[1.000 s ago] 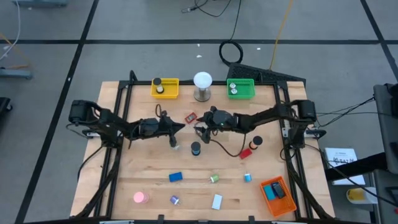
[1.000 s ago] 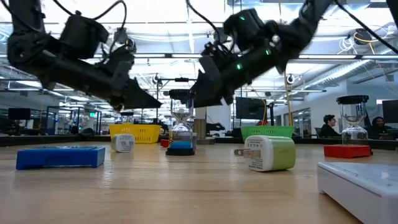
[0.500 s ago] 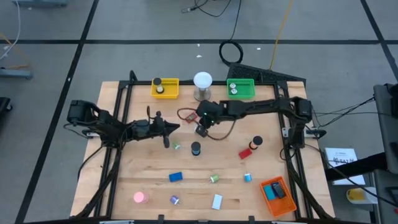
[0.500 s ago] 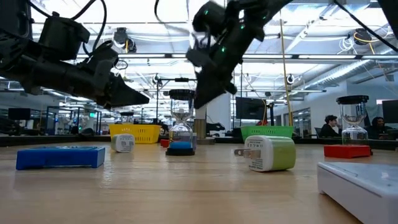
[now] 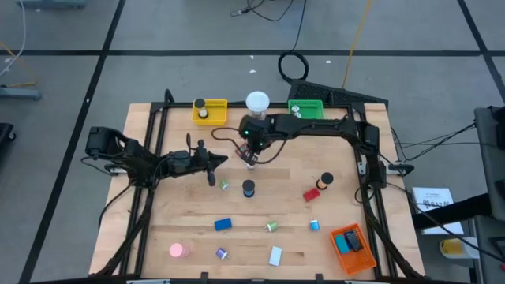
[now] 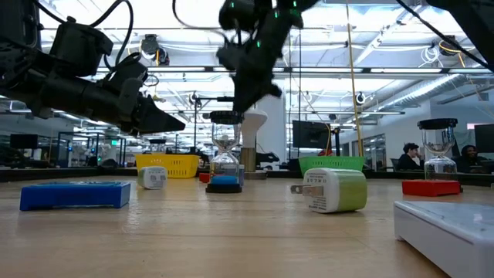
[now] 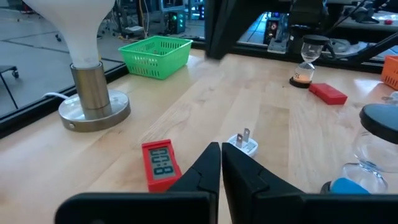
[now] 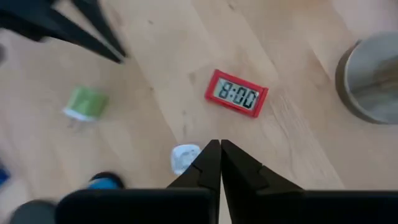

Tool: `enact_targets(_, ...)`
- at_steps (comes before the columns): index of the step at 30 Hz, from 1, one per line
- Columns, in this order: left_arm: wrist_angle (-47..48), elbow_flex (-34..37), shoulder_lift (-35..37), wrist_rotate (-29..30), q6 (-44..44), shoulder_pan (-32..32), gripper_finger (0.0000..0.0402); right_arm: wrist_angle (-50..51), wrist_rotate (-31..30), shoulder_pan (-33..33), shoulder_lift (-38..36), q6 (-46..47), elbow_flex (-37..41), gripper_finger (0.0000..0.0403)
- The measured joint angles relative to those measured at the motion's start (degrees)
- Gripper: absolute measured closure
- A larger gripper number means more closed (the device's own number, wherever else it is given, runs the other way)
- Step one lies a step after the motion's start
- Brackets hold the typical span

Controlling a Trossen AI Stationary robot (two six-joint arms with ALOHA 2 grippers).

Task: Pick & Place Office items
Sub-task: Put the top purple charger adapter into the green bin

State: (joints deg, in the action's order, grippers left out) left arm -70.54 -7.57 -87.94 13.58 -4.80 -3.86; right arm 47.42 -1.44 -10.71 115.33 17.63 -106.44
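The office items lie scattered on the wooden table. A red clock [image 8: 236, 93] and a white plug [image 7: 244, 143] lie side by side near the table's middle; the plug lies flat with its prongs up. My right gripper [image 5: 251, 155] hangs above them, pointing down, shut with nothing between its fingers [image 8: 219, 149]. My left gripper [image 5: 223, 161] hovers just left of them, level, shut and empty [image 7: 221, 152]. A green plug [image 8: 84, 102] and a blue-based hourglass [image 5: 248, 188] sit nearer the front.
At the far edge stand a yellow tray [image 5: 209, 110], a white ball on a metal stand [image 5: 256, 102] and a green tray [image 5: 306, 112]. An orange tray [image 5: 351, 244] sits front right. A red block [image 5: 312, 193], blue block [image 5: 222, 225], pink disc [image 5: 177, 250] and small plugs lie toward the front.
My right gripper has risen and swung toward the table's far edge and slightly left, tipping to point down, and its fingers have shut on nothing. My left gripper has drawn back a little toward the left edge.
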Motion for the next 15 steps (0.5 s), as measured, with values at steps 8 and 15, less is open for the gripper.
enact_targets(8, 0.0, 0.0, 0.0, 0.0, 0.0, 0.0, 0.0399, 13.8, 0.3, 1.5, 12.2, -1.9, -14.2, 0.0402)
enact_targets(15, 0.1, 0.0, 0.0, 0.0, 0.0, 0.0, 0.0378, 15.3, 1.5, 1.8, 15.9, -3.4, -17.2, 0.0403)
